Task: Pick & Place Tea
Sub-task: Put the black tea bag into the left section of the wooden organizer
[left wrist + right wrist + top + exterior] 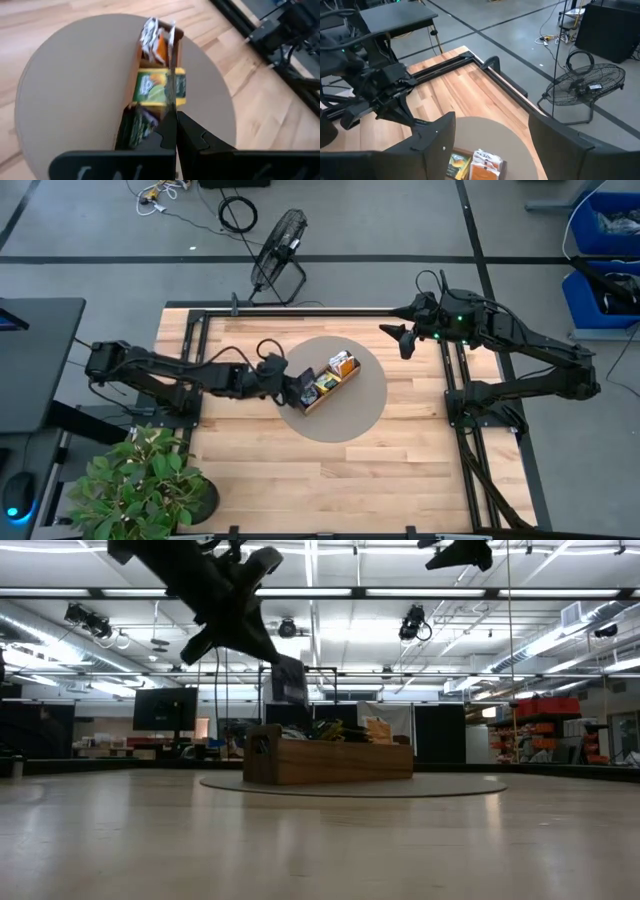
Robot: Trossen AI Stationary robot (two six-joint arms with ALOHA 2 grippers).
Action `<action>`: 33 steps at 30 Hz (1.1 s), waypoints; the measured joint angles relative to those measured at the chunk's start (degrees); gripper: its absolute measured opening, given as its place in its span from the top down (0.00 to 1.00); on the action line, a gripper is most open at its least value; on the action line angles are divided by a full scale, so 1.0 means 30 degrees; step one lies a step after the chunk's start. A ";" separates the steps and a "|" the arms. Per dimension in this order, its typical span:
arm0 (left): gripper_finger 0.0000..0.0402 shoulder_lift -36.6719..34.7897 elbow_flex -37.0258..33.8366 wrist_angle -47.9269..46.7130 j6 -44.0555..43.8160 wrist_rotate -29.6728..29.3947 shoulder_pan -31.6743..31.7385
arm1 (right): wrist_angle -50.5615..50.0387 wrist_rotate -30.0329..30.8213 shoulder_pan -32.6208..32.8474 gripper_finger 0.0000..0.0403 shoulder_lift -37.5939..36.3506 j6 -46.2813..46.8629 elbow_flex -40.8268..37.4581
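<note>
Pinching a tea packet (pixel 171 65) edge-on, left end effector (pixel 176 131) fully closed above tray (pixel 340 762)

A round mat (pixel 350 415) lies in the middle of the table (pixel 250 460). On the mat stands the tray (pixel 345 380), set at a slant, with tea packets (pixel 343 364) upright in its compartments. The left gripper (pixel 300 390) hangs above the tray's left end (a packet (pixel 289 680) hangs from it, clear of the tray). The right gripper (pixel 403 338) hangs right of the mat, near the table's back edge. A plant (pixel 140 485) stands at the front left corner. Behind the table, on the floor, stands a fan (pixel 278 252).
</note>
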 joint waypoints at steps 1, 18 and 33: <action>1.00 0.0000 -0.0252 0.0153 -0.0087 -0.0113 -0.0104 | -0.0052 0.0000 0.0007 0.35 0.0000 -0.0006 0.0000; 1.00 0.0554 -0.2910 0.3899 -0.0153 0.0002 -0.0141 | -0.0350 0.0015 -0.0482 0.35 0.0007 -0.0171 0.0000; 1.00 0.3179 -0.2931 0.5057 -0.0443 0.0885 -0.0037 | -0.0532 -0.0468 -0.0785 0.35 0.0015 -0.0286 0.0000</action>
